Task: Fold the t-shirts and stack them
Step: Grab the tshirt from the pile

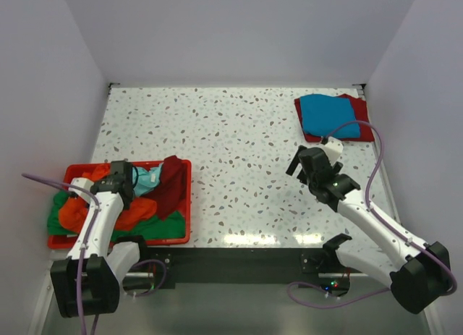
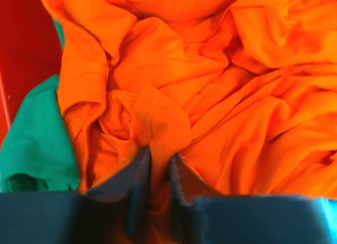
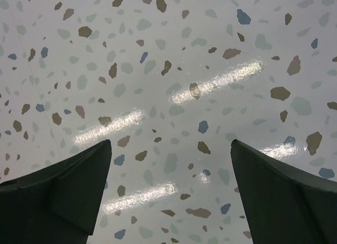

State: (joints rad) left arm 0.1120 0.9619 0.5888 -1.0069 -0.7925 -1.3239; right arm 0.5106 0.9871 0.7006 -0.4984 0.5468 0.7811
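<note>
A crumpled bright orange t-shirt (image 2: 221, 80) fills the left wrist view. My left gripper (image 2: 160, 159) is shut on a raised fold of it, with cloth pinched between the two dark fingers. From above, that gripper (image 1: 120, 181) is down in the red bin (image 1: 119, 241), among the orange t-shirt (image 1: 72, 213), a green one (image 1: 165, 225), a dark red one (image 1: 171, 183) and a light teal one (image 1: 147, 178). A folded blue t-shirt (image 1: 329, 114) lies on a folded dark red one (image 1: 366, 130) at the back right. My right gripper (image 1: 309, 163) (image 3: 171, 144) hangs open over bare table with nothing between its fingers.
The speckled table (image 1: 231, 147) has white walls on three sides. The bin stands at the near left, its red wall (image 2: 21, 44) beside a green shirt (image 2: 31, 144). A cable loops from the right arm close to the folded stack.
</note>
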